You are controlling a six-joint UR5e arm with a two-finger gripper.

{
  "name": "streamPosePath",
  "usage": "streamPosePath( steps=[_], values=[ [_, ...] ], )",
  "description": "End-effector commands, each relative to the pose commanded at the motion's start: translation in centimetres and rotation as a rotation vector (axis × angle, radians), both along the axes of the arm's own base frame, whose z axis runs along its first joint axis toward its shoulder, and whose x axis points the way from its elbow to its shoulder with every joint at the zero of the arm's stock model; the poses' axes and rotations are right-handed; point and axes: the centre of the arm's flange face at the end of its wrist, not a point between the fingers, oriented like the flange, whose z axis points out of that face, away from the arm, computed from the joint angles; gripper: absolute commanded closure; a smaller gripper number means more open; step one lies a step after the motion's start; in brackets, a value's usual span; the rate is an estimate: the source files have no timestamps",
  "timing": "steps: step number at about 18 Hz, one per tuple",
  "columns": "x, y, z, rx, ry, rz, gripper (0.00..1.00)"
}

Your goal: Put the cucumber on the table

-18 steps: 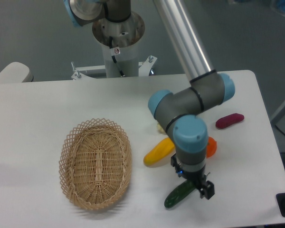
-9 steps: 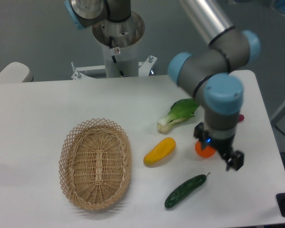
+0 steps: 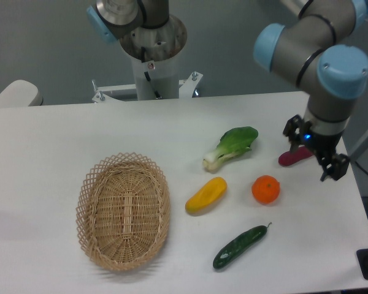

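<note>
Lying free on the table, near its front edge, the cucumber is no longer held. The gripper has moved away to the right and holds nothing; it stands wide open. The placing looks finished. I count one cucumber, one basket, one bok choy, one yellow vegetable, one orange and one purple vegetable.

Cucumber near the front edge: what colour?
Dark glossy green cucumber, clearest in the fixed camera view.
</note>
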Motion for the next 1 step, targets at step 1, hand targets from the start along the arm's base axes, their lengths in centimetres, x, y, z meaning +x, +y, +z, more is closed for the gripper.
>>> streamPosePath(
  steps=[1],
  values=[
    [-0.06,-0.07,0.02,0.002,0.001,0.0,0.02]
  ],
)
